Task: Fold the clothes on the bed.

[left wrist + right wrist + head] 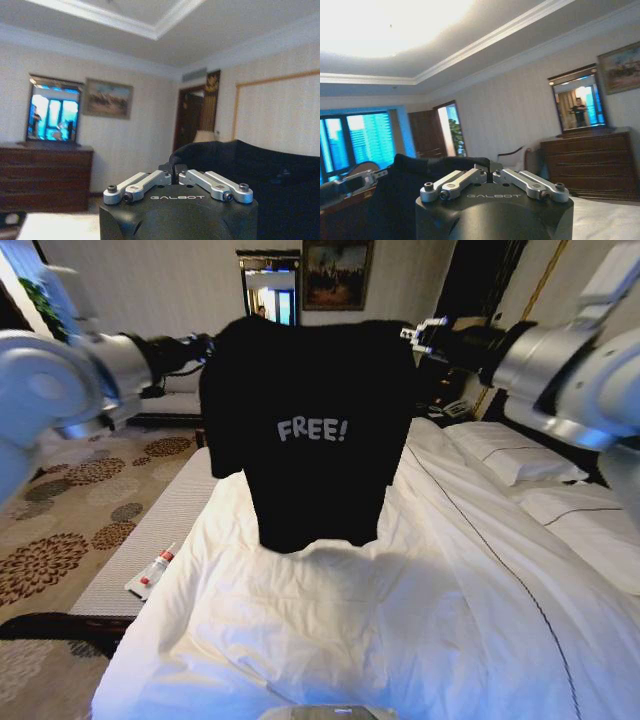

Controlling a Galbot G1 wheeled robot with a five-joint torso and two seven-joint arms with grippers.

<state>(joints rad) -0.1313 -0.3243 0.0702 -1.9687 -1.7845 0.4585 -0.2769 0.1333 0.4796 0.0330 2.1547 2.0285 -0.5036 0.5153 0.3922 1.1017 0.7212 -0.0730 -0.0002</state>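
Above the far half of the bed (330,640) the T-shirt (305,430) hangs between the left gripper (208,345) and right gripper (412,338), jaws pinched on its shoulders; if one corner slips, I reckon it crumples onto the duvet.

Pale striped walls, framed painting (337,274), mirror (270,288), dark wooden dresser (590,162), floral-patterned carpet (70,510), blue-lit windows (357,145)
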